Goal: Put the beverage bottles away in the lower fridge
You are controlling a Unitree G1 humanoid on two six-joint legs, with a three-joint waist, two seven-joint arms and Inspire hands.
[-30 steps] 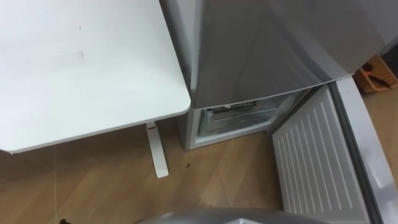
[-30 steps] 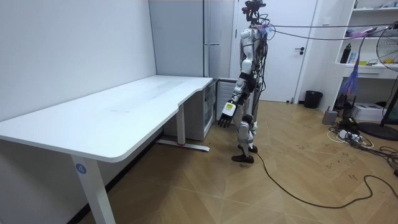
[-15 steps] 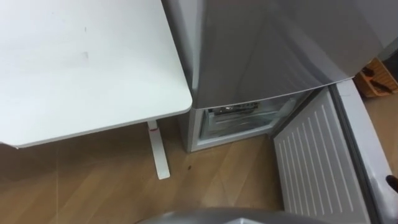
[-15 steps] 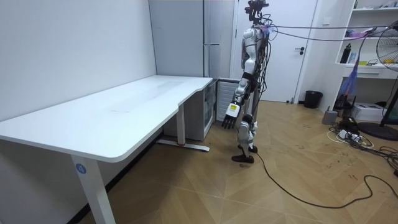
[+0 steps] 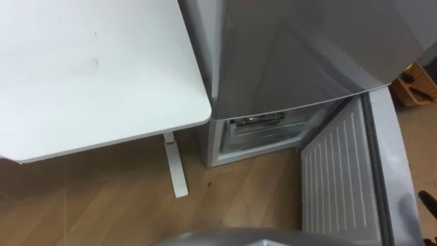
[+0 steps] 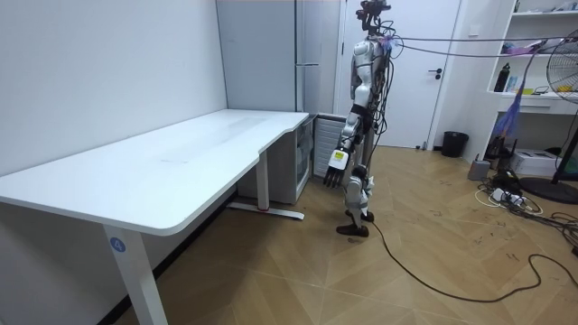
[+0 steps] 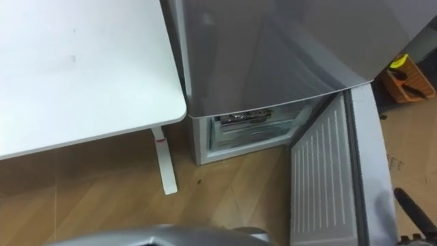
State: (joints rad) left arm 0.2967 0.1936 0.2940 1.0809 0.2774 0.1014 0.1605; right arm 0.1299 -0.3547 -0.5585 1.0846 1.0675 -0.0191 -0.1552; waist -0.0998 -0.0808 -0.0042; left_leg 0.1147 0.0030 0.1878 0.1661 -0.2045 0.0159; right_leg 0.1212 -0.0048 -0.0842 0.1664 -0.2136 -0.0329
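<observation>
We stand before the grey fridge (image 5: 293,55), with the white table (image 5: 89,75) just beside it on our left. The lower door (image 5: 341,178) stands wide open to our right, and the bottom compartment (image 5: 263,133) is on show, white inside. In the room view the left hand (image 6: 335,171) hangs low near that door, fingers loose and pointing down, holding nothing. The right hand (image 7: 410,208) is a dark sliver past the door's outer edge, and its grip is open.

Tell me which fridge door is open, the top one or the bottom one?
The lower fridge door is open: it stands swung out to the robot's right, showing its ribbed white inside. The upper fridge door above it is shut flat.
</observation>
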